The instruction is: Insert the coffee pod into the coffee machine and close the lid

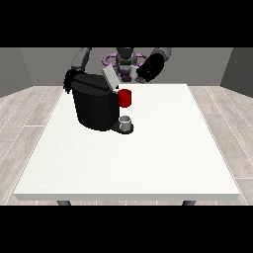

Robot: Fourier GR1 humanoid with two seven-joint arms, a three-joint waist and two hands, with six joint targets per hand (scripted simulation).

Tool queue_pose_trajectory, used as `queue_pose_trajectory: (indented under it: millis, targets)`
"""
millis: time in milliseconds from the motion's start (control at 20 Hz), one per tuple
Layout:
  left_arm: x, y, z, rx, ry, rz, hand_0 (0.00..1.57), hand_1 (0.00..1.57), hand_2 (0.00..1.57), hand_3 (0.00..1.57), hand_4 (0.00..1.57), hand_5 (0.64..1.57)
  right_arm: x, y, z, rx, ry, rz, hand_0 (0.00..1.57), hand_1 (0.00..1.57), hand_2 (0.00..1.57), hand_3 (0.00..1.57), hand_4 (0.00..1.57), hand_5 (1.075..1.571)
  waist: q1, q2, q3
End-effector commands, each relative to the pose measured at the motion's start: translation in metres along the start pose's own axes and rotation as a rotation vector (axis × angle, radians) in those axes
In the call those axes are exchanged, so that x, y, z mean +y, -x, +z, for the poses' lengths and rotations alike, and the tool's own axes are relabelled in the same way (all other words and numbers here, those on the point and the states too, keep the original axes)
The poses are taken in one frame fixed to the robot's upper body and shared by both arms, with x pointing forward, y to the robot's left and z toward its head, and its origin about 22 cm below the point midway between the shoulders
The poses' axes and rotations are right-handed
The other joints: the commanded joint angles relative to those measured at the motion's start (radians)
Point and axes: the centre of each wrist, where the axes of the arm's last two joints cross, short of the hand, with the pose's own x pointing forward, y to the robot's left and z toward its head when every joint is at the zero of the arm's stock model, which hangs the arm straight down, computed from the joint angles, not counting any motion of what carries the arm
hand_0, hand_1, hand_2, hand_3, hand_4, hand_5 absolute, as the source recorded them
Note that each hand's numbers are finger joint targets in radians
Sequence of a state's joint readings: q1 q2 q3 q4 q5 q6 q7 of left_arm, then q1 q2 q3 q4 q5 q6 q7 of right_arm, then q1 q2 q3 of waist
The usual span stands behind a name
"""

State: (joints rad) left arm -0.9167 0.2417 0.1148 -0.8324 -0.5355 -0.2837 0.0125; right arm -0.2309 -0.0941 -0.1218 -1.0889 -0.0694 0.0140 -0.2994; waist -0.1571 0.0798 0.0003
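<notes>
A black coffee machine (95, 106) stands on the white table (148, 158) left of centre. Its grey lid (109, 78) is tilted up and open. A red pod holder (125, 98) sticks out at the machine's front, and a small grey cup (126, 121) sits on the base below it. No separate coffee pod shows. The hand at the view's left (69, 80) rests behind the machine's top left corner, partly hidden. Raised above the far table edge, the hand at the view's right (150, 67) is to the right of the lid and apart from it.
The robot's torso (126, 62) stands behind the table's far edge. Grey walls and a wooden floor (27, 113) surround the table. White table surface stretches in front of and to the right of the machine.
</notes>
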Motion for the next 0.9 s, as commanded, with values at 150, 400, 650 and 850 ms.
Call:
queue_pose_trajectory:
  millis: [150,400,650,850]
  targets:
    - [0.033,0.002,0.0,-0.002,-0.13,0.014,1.45,1.45,1.47,1.36,0.65,1.571,0.001,-0.028,-0.019,-0.121,-0.051,-0.033,0.0,0.0,0.0,0.0,0.26,1.571,-0.074,0.129,-0.0002]
    - [0.072,-0.011,0.001,-0.023,-0.217,0.026,1.39,1.39,1.44,1.41,0.61,1.571,0.013,-0.047,-0.03,-0.176,-0.133,-0.003,0.0,0.0,0.0,0.0,0.12,1.571,-0.093,0.187,-0.0002]
    - [0.072,-0.042,-0.009,-0.027,-0.234,0.036,1.45,1.45,1.48,1.4,0.6,1.571,0.026,-0.028,-0.025,-0.17,-0.193,-0.024,0.0,0.0,0.0,0.0,0.07,1.571,-0.085,0.206,0.0003]
    - [0.101,-0.038,-0.001,-0.052,-0.259,0.07,1.45,1.45,1.48,1.39,0.61,1.571,0.009,-0.047,-0.039,-0.232,-0.197,-0.032,0.0,0.0,0.0,0.0,0.3,1.571,-0.112,0.253,0.0]
